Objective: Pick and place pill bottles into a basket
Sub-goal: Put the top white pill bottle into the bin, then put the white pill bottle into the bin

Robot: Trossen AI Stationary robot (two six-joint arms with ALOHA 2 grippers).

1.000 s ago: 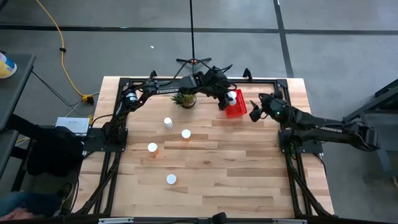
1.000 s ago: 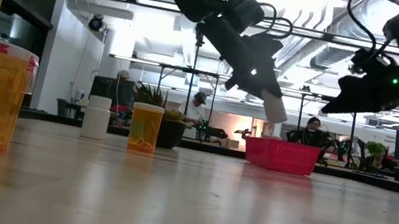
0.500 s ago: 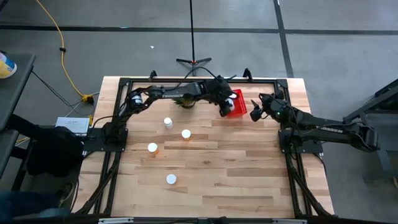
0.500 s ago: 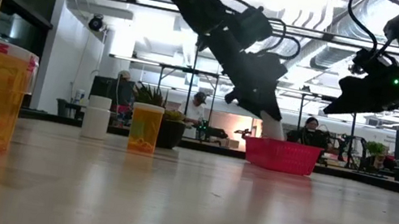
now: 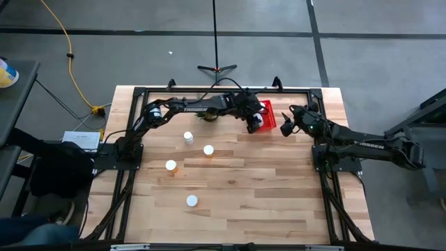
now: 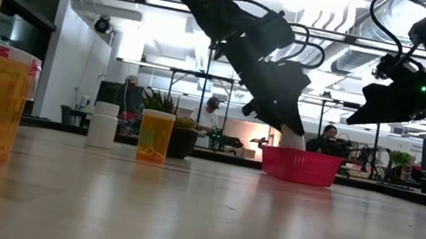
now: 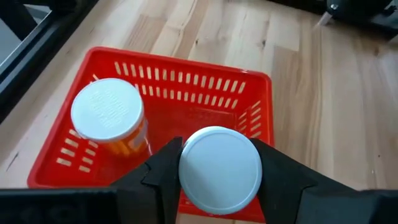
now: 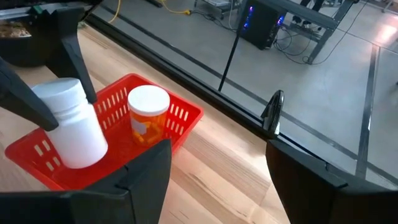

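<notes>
Left gripper (image 7: pixel 219 180) clamping white bottle (image 7: pixel 220 169), tilted, hanging directly over basket (image 7: pixel 205 81) beside orange bottle (image 7: pixel 111 118). Right gripper (image 8: pixel 217 186) waiting nearby, jaws spread, empty.

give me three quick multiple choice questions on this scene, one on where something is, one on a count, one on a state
1. Where is the left hand?
A. over the basket
B. at the table's near edge
C. beside the plant pot, on the wood

2. How many bottles stand on the bare table?
A. two
B. four
C. six

3. What is the right hand doing?
A. gripping a bottle
B. open and empty
C. pressing on the basket

Key: 1 A, the left hand holds a white bottle above the basket, where an orange bottle already stands. 2 B, four white caps dot the table in the high view. 3 B, the right hand has spread fingers with nothing between.
</notes>
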